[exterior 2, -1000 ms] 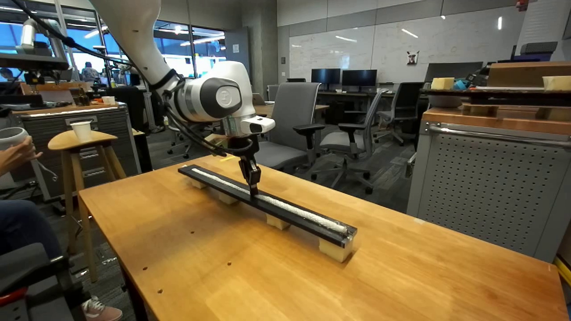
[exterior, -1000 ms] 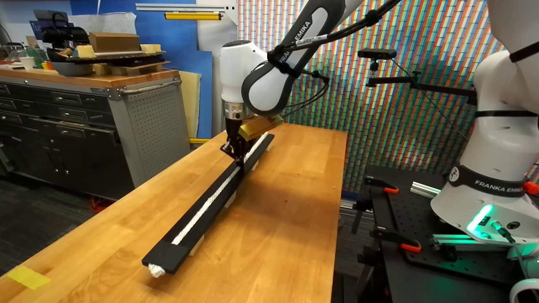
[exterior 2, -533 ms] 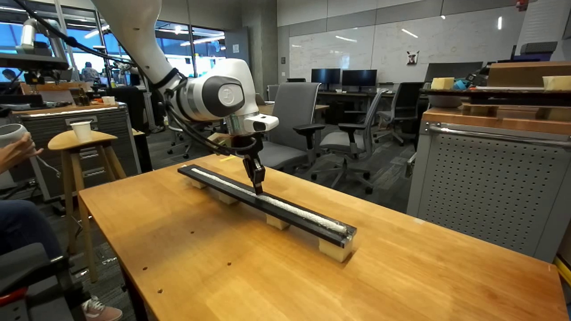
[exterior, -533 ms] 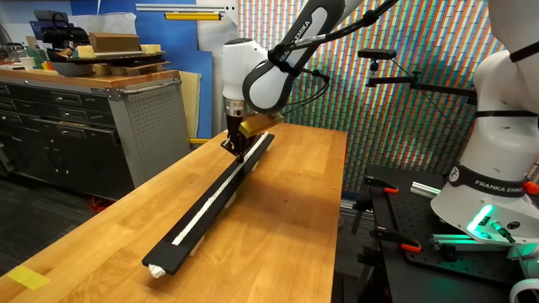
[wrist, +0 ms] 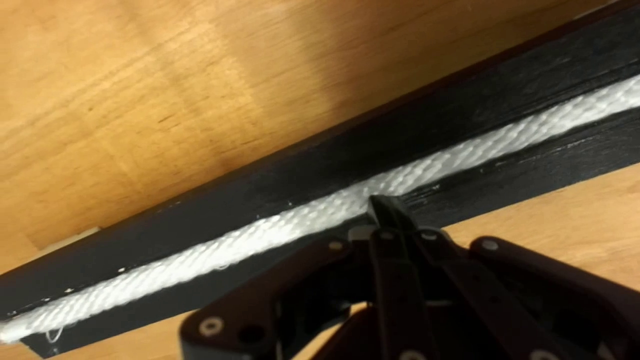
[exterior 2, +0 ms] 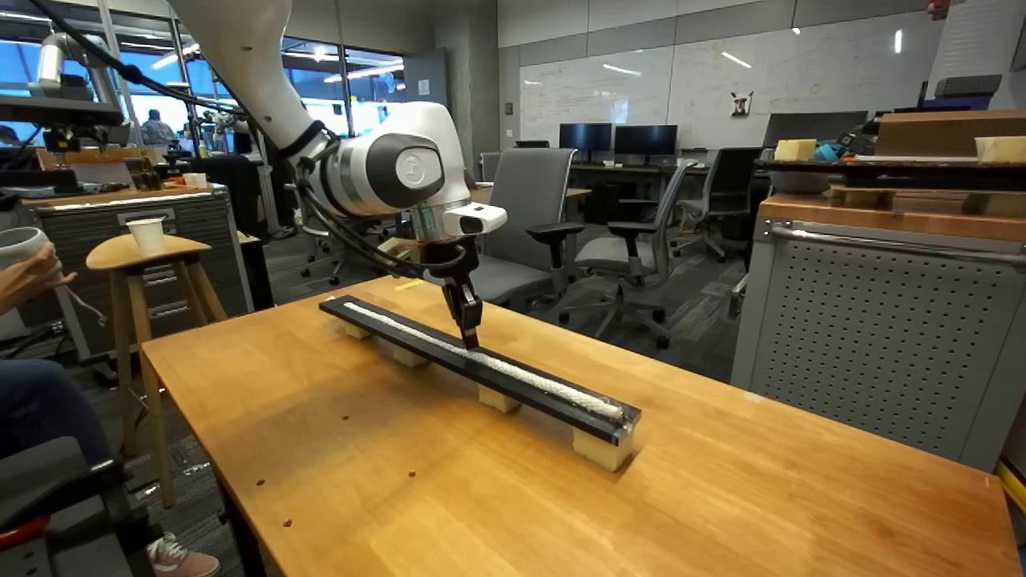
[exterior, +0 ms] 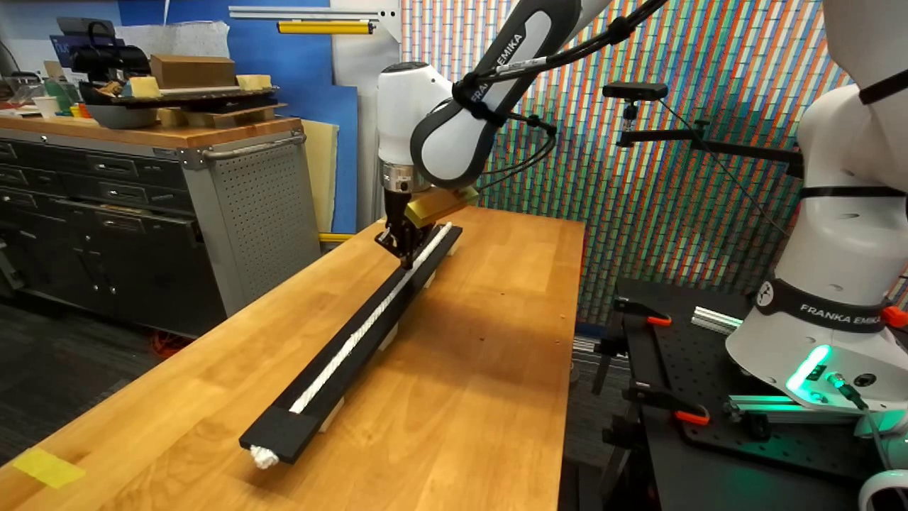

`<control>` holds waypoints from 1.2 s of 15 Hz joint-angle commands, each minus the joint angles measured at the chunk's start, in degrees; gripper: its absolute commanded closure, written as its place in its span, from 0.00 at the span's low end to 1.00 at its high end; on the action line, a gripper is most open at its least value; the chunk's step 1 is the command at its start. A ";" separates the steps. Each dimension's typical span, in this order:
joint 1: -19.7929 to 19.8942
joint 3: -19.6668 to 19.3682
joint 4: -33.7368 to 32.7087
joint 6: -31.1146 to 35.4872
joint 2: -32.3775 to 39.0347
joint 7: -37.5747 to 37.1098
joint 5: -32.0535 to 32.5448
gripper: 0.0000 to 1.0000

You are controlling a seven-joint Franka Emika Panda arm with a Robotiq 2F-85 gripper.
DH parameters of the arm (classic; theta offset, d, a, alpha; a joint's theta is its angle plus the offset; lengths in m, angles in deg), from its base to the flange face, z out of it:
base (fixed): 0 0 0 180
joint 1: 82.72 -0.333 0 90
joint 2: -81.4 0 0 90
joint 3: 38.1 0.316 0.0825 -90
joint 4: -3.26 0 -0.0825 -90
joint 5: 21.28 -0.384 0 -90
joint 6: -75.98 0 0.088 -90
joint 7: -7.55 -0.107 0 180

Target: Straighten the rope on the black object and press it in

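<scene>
In the wrist view, glare whitens the rope (wrist: 270,233); shadow dims the table (wrist: 380,50).

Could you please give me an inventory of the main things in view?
Rope: one, white, along the bar
Bar: one, black, on the blocks
Blocks: four visible, pale yellow, on the table
Table: one, light brown, under the blocks
Tape: one strip, yellow, by the table's edge
Cabinets: at least two, black and grey, around the table
Chairs: several, grey and black, beyond the table
Stool: one, light brown, beside the table
Whiteboard: one, white, on the far wall
Person: one nearby, in dark blue, beside the table
Arm: one, white and grey, above the table
Gripper: one, black, shut, at the rope
</scene>
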 commanded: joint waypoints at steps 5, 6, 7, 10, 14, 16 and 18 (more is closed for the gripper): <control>0.26 -0.70 -0.25 -0.17 1.11 0.14 -0.08 1.00; 0.43 -0.56 -0.59 -0.41 1.71 0.33 -0.28 1.00; 0.52 -0.49 -0.84 -0.57 2.29 0.43 -0.40 1.00; 0.88 -0.21 -1.39 -0.81 3.17 0.78 -0.88 1.00; 0.71 -0.54 -0.37 -0.02 1.88 0.55 -0.57 1.00; 0.63 -0.77 0.54 0.54 0.79 0.37 -0.39 1.00; 0.53 -1.03 1.20 0.92 0.17 0.18 -0.13 1.00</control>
